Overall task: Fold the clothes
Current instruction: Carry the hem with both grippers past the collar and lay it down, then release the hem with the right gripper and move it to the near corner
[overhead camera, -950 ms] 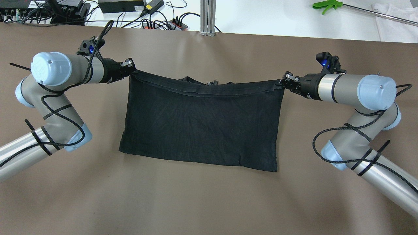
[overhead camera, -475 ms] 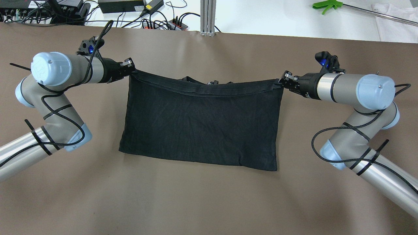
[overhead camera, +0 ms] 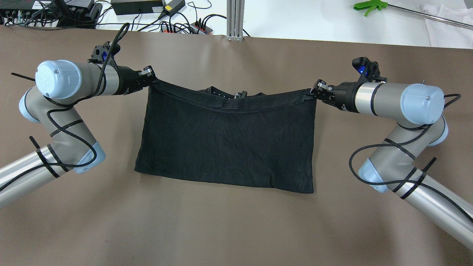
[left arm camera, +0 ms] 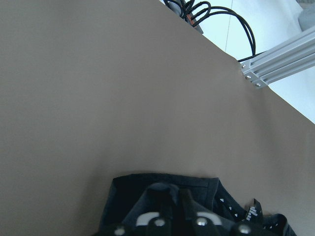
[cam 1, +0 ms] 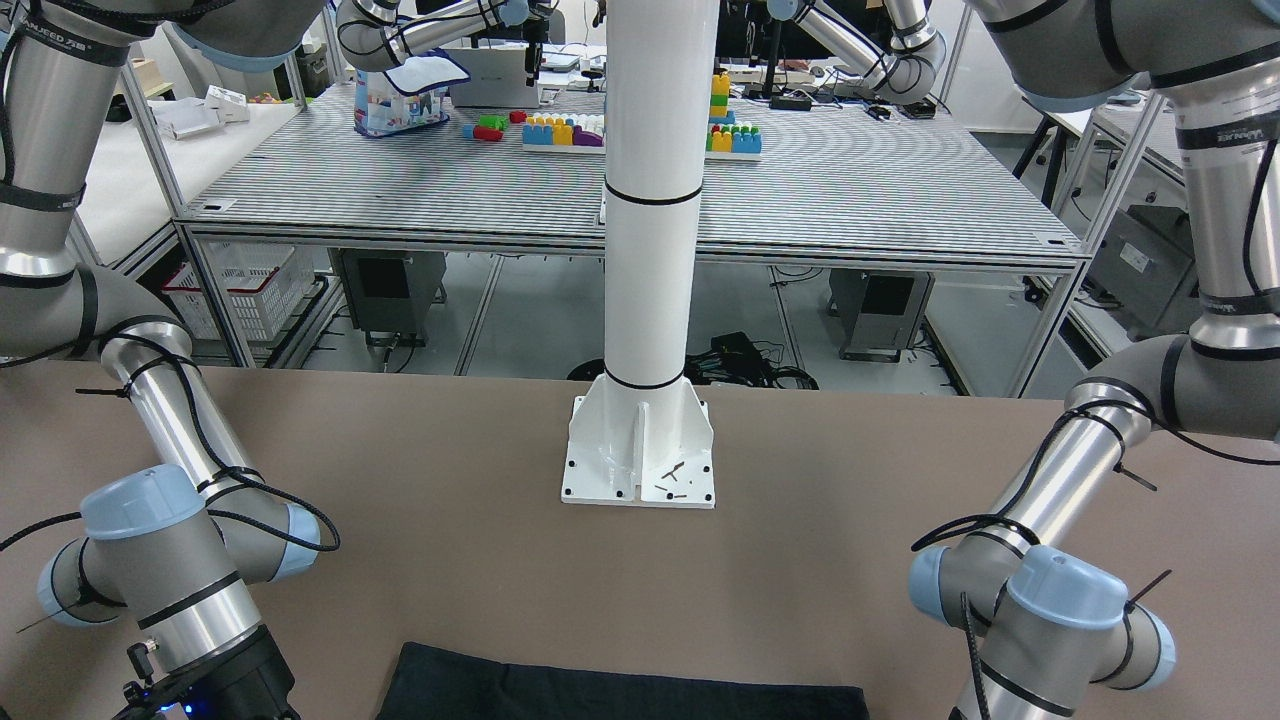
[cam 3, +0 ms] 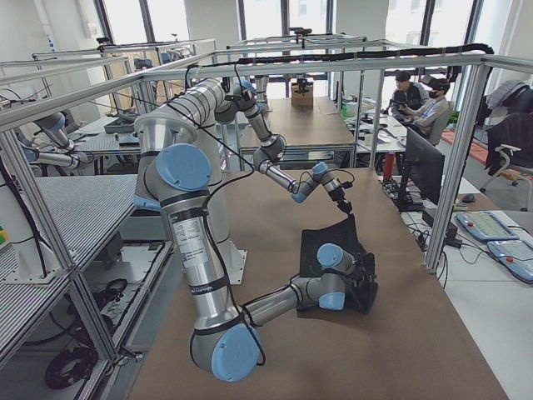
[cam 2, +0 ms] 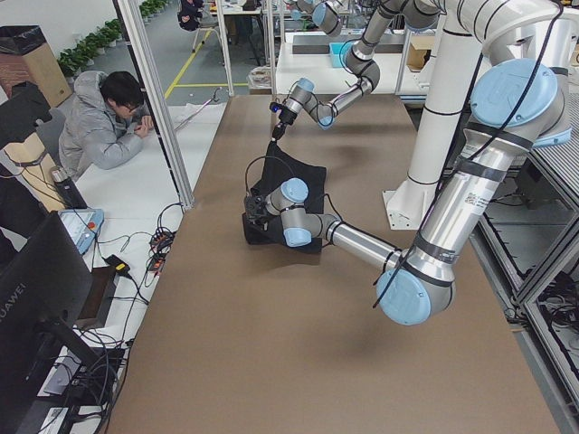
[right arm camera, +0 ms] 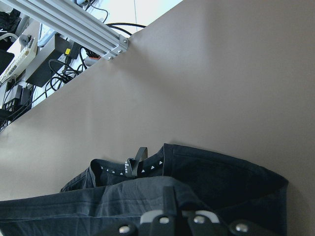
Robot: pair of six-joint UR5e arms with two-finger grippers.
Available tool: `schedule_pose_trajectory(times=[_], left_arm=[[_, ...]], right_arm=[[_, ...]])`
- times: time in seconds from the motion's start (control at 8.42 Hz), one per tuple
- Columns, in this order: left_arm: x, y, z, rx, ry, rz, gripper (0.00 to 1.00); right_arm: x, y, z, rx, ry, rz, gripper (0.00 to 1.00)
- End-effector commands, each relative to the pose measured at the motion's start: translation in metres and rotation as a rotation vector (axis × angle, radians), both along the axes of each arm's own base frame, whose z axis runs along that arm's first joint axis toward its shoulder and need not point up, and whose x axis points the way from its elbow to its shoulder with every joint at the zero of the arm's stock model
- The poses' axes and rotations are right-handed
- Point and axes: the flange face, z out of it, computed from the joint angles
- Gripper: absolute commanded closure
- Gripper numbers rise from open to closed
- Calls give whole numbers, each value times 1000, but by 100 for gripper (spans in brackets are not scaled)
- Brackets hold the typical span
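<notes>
Two-handed and mid-fold: pinching the clothes [overhead camera: 225, 147] by the two corners farthest from the pillar [cam 1: 648, 200], left gripper [overhead camera: 150, 75] on one, right gripper [overhead camera: 314, 90] on the other, jaws of each pressed together on the hem. Raised that way, by the look of it, to lift the far edge off the table [overhead camera: 236, 229] and carry it back toward the pillar over the half lying flat. Slung between the grips with a shallow sag at the middle. Black, thin, faintly creased, roughly rectangular; doubled at the lifted hem, with a strap [right arm camera: 134, 162] and small white marks showing underneath. Near edge flat on the table, apart from the pillar's base.
</notes>
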Motion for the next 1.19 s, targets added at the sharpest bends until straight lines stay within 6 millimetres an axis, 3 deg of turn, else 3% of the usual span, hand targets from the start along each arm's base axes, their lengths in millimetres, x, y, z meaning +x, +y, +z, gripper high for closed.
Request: schedule_pose_trajectory(times=[0.0, 0.24, 0.59, 1.07], left_arm=[[13, 7, 9, 8, -25, -44, 0], [15, 8, 10, 12, -30, -41, 0], [15, 9, -7, 22, -7, -34, 0], [11, 14, -22, 24, -3, -40, 0]], right_arm=[[-3, 2, 1, 1, 2, -4, 8], [-4, 1, 4, -7, 9, -3, 7], [-3, 6, 12, -32, 7, -21, 7], [-2, 58, 63, -127, 21, -285, 7]])
